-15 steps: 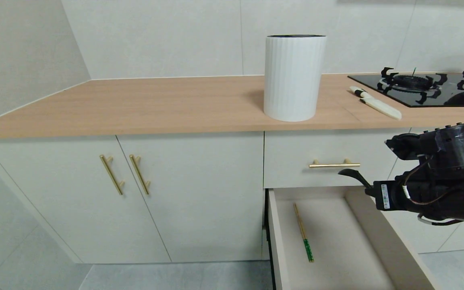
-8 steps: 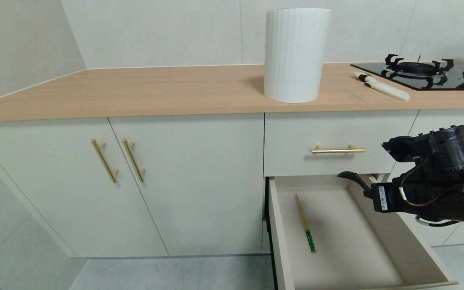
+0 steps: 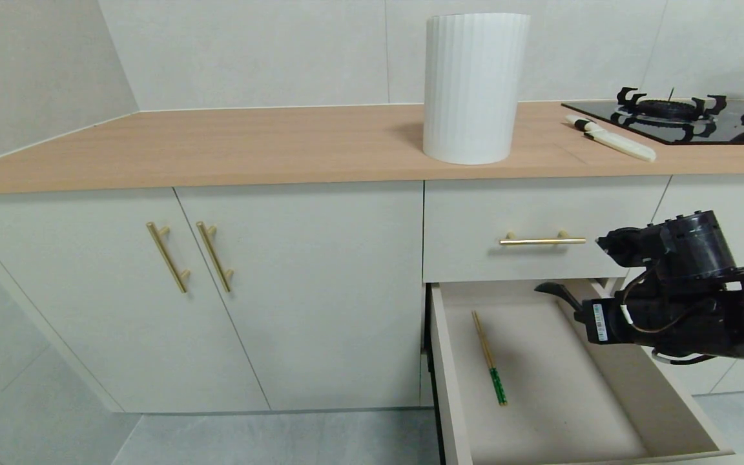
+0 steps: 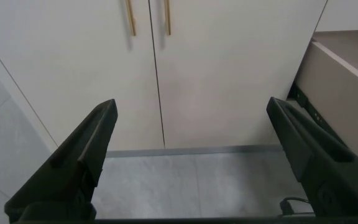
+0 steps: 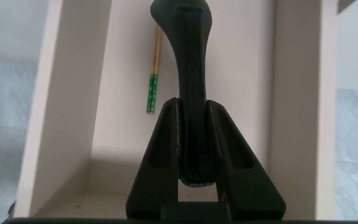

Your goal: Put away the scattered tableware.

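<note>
Right claw (image 5: 191, 104) clenched on a black utensil (image 3: 554, 289), held over the open drawer (image 3: 447, 394) for dropping beside the chopsticks (image 3: 489, 359). Left claw (image 4: 191, 107) released, idle. 1 knife (image 3: 611, 137) left on desk (image 3: 281, 148).

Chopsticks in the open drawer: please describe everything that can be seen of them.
The chopsticks look like a pair of thin, pale wooden sticks with green-painted ends. They lie flat and close together on the drawer floor, nearer its left wall and slightly slanted, with the green ends toward the drawer front. Only the floor touches them; nothing grips them.
</note>
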Robot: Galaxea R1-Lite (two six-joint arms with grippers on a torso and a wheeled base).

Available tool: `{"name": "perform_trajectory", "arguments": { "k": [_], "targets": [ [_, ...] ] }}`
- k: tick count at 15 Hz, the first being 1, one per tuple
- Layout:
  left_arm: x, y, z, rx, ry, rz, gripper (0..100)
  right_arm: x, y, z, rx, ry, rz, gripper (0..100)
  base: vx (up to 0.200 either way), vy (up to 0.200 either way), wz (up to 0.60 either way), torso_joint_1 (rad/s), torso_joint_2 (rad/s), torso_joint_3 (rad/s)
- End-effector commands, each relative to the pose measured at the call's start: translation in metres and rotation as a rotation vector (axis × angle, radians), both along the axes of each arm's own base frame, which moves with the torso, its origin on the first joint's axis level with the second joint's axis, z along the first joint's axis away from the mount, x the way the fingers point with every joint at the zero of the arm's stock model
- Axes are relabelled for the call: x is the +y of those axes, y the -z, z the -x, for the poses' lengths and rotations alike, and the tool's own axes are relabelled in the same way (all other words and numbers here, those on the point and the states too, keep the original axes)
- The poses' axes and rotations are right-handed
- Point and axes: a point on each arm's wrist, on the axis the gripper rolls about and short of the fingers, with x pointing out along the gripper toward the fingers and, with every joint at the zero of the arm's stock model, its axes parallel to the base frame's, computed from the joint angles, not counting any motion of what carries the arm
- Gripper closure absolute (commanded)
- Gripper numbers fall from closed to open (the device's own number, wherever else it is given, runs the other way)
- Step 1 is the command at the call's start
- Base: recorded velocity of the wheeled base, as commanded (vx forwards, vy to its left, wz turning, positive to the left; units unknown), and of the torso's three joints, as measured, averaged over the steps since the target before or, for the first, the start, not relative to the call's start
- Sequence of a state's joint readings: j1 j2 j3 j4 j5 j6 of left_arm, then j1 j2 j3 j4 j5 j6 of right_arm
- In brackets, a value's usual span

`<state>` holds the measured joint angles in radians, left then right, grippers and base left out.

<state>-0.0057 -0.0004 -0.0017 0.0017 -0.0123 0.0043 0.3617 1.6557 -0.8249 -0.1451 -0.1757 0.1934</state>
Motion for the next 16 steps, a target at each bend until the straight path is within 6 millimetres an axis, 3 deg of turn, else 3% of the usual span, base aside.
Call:
{"name": "perform_trajectory", "arguments": {
  "k": [1, 4, 6, 9, 14, 16],
  "targets": [
    [0.0, 0.0, 0.0, 0.0, 0.0, 0.0, 0, 0.008, 0.032, -0.019, 0.039, 0.0, 0.014, 100, 0.0, 0.0, 0.0, 0.0, 0.0, 0.0],
    [0.0, 0.0, 0.0, 0.0, 0.0, 0.0, 0, 0.016, 0.063, -0.043, 0.039, 0.009, 0.009, 100, 0.0, 0.0, 0.0, 0.0, 0.0, 0.0],
    [0.0, 0.0, 0.0, 0.0, 0.0, 0.0, 0, 0.02, 0.099, -0.057, 0.081, 0.021, 0.029, 100, 0.0, 0.0, 0.0, 0.0, 0.0, 0.0],
    [0.0, 0.0, 0.0, 0.0, 0.0, 0.0, 0, 0.023, 0.137, -0.071, 0.086, 0.037, 0.044, 100, 0.0, 0.0, 0.0, 0.0, 0.0, 0.0],
    [0.0, 0.0, 0.0, 0.0, 0.0, 0.0, 0, 0.026, 0.181, -0.083, 0.142, 0.082, 0.11, 100, 0.0, 0.0, 0.0, 0.0, 0.0, 0.0],
    [0.0, 0.0, 0.0, 0.0, 0.0, 0.0, 0, 0.024, 0.186, -0.087, 0.147, 0.099, 0.118, 100, 0.0, 0.0, 0.0, 0.0, 0.0, 0.0]
  ]
}}
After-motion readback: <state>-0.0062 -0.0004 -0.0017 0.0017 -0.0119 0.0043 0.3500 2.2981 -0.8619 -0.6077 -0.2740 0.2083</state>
